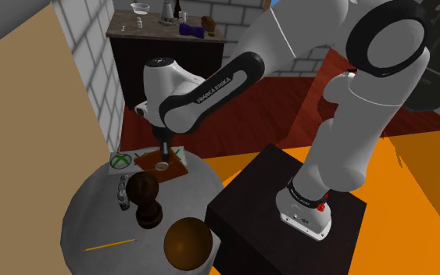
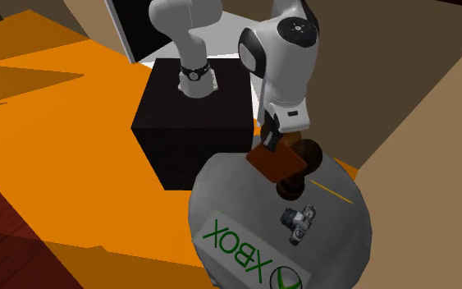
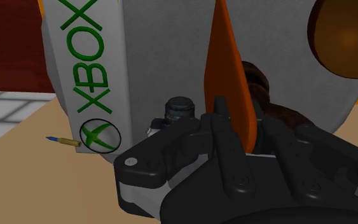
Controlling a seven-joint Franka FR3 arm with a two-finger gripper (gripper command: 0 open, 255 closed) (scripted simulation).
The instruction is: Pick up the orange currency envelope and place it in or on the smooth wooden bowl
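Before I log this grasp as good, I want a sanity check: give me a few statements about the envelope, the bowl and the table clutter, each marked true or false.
1. The jaws are shut on the orange envelope. True.
2. The envelope already lies in the wooden bowl. False: it hangs in the jaws, away from the bowl, which sits at the table edge near the stand.
3. A white Xbox box lies on the round grey table. True.
4. The small camera sits on top of the Xbox box. False: it stands on the table beside the box.
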